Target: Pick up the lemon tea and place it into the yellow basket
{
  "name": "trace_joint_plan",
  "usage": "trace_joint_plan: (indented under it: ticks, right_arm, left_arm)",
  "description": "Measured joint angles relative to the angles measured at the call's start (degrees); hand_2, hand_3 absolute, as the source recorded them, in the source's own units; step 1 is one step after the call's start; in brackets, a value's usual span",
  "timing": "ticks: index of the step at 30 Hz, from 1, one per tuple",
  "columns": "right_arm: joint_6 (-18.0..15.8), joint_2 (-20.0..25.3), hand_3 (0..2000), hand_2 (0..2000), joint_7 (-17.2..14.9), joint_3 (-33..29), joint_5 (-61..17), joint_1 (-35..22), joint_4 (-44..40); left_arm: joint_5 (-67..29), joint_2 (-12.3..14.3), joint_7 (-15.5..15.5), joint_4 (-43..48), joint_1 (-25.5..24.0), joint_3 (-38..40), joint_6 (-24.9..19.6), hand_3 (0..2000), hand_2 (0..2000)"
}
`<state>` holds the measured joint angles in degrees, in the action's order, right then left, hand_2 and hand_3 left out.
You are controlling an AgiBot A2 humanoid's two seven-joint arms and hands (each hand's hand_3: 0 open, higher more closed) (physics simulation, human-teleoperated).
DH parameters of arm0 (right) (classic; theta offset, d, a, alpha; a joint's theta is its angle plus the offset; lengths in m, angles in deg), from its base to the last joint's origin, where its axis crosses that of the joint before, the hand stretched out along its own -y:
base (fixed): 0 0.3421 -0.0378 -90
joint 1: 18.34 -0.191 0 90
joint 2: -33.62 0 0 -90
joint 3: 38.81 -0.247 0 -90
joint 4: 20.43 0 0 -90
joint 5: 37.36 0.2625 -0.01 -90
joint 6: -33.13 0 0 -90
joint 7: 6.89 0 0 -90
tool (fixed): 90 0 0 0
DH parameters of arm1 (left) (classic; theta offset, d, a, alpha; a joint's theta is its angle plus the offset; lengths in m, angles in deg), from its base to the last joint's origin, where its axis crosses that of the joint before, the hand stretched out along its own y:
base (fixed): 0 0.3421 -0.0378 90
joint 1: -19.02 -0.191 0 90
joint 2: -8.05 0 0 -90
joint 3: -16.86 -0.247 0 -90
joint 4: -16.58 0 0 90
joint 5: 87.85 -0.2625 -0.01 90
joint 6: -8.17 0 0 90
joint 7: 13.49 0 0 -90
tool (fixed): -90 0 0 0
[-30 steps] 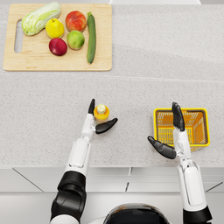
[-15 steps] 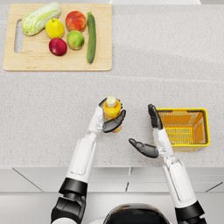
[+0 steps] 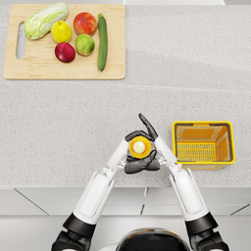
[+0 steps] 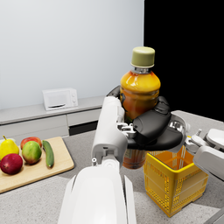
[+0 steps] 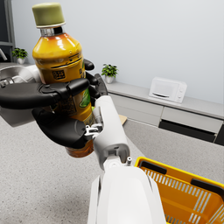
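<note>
The lemon tea [image 3: 139,147] is an amber bottle with an olive cap, held upright above the counter just left of the yellow basket [image 3: 228,147]. My left hand [image 3: 133,165] grips its lower half, as the left wrist view shows with the lemon tea [image 4: 139,89] in the left hand [image 4: 153,129]. My right hand [image 3: 151,158] lies close against the bottle's basket side, one finger stretched straight past it. In the right wrist view the lemon tea [image 5: 61,61] has dark fingers across it, and the right hand [image 5: 97,85] touches its right side. The yellow basket [image 5: 153,168] sits below.
A wooden cutting board [image 3: 29,73] at the far left carries a cabbage [image 3: 46,19], several fruits and a cucumber [image 3: 102,41]. The speckled counter's front edge [image 3: 49,186] runs near my arms.
The left hand has carried the bottle right and nearer, toward the basket. The right hand has swung left from beside the basket and closed up against the bottle.
</note>
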<state>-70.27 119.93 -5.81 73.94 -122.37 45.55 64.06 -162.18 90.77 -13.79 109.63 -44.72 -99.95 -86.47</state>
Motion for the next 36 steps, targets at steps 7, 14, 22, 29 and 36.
trace_joint_plan:
  ticks: [7,14,22,29,36]
  right_arm:
    - [-6.1,-1.1,2000,2000,-0.9,0.7,-0.6,-0.4,0.4]
    - [-1.8,0.0,2000,2000,-1.1,-11.0,-0.5,-1.6,3.2]
    - [-1.2,0.0,2000,2000,-2.6,-29.7,-0.4,0.6,4.8]
    - [-1.8,-0.1,1673,639,-19.3,-32.8,-0.5,1.7,-1.6]
    - [11.1,0.2,0,0,-4.5,-29.4,-0.4,3.9,1.4]
  left_arm:
    - [0.1,-2.2,0.3,1.2,0.1,-2.5,4.2,693,0]
    - [0.4,-4.2,0.3,6.7,-3.8,5.9,4.6,0,0]
    - [0.5,-4.2,0.3,8.2,-5.9,26.9,4.6,0,0]
    - [0.5,-3.8,0.3,7.0,-7.1,30.9,4.6,0,0]
    - [0.5,-3.3,0.3,6.3,-5.1,29.7,4.6,0,0]
